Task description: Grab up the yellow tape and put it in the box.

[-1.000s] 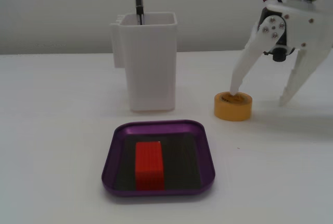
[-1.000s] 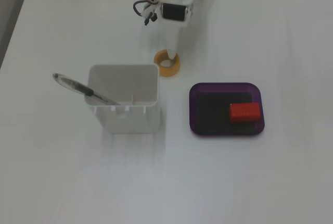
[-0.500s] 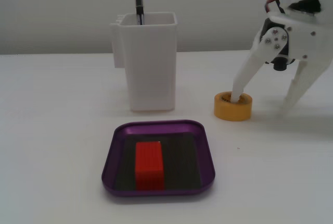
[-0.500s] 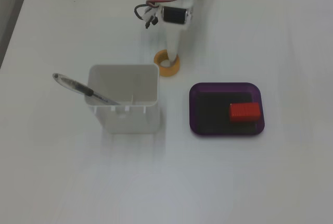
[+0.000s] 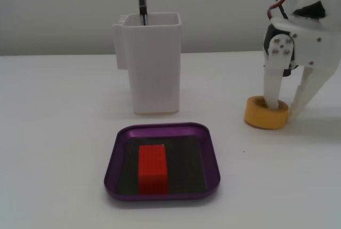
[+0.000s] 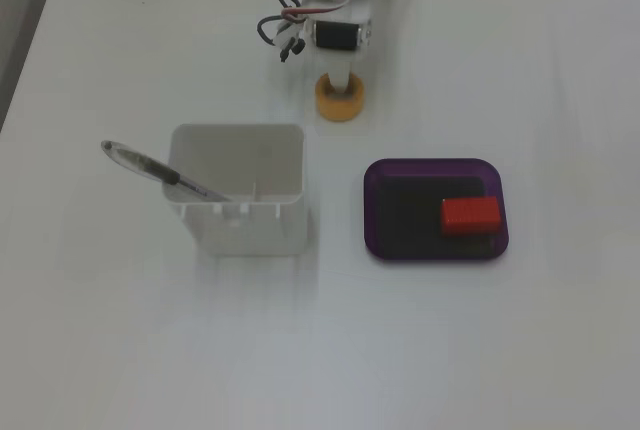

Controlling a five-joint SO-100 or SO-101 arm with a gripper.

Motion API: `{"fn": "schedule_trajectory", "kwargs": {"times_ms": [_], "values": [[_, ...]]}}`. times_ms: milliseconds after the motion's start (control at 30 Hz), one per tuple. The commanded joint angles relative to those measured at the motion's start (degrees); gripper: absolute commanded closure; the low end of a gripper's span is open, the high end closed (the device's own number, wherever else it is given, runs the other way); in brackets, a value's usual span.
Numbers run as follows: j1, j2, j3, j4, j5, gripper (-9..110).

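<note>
Yellow tape (one roll), one purple box, one red block.

Your white gripper points straight down, jaws narrowed, one finger nearly vertical, tips near the surface

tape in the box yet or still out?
Out. The yellow tape lies flat on the table beside the gripper, one finger in its hole. The purple box holds only a red block.
</note>
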Motion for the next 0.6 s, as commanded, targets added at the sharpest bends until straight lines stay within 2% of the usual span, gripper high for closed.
{"fn": "schedule_trajectory", "kwargs": {"times_ms": [0,167,300,567], "values": [[-0.7,6.33,-4.04,5.36,1.85,102],[-9.05,18.46,-14.41,14.06,3.96,102],[-17.4,23.82,-20.92,16.08,3.96,102],[-18.37,12.39,-25.14,11.51,3.34,102]]}}
